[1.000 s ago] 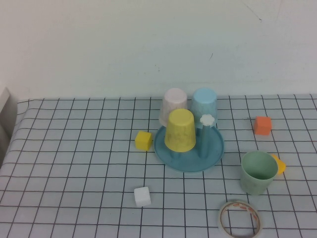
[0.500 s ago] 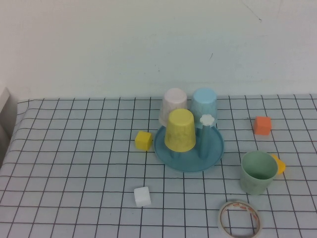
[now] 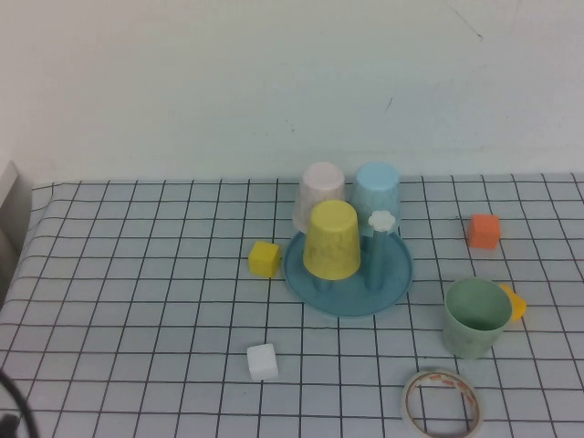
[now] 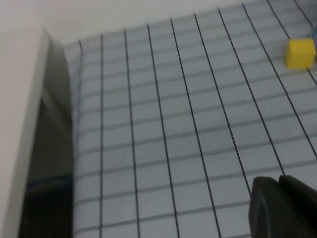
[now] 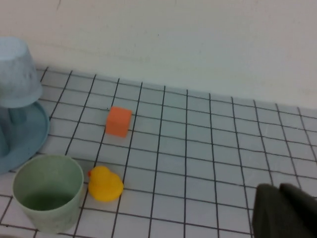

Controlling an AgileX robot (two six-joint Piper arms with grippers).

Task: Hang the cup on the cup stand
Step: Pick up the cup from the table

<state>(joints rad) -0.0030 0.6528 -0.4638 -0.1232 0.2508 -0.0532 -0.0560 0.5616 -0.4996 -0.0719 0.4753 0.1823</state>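
Cup (image 3: 476, 316) stood upright on the checked cloth (image 3: 137, 274), mouth up, its long axis vertical, well off to one side of the cup stand (image 3: 348, 270) and not touching it. A yellow duck toy (image 5: 104, 184) sat just beside the cup, on the side away from the stand.

In the right wrist view the right gripper (image 5: 285, 213) showed as dark fingers pressed together with nothing between them, and the cup (image 5: 47, 191) lay ahead of it and across toward the stand (image 5: 22, 136). The left gripper (image 4: 282, 208) was likewise closed and empty, high over bare cloth near the table's edge, with only a yellow block (image 4: 301, 53) ahead of it and no cup in its view.

By that layout the right arm looked the nearer one, so the reach would likely fall to it. Its fingers would have to part first. The stand carried three inverted cups and one free peg (image 3: 380, 248) with a white flower tip, on the side facing the cup. The cup would need turning mouth-down.
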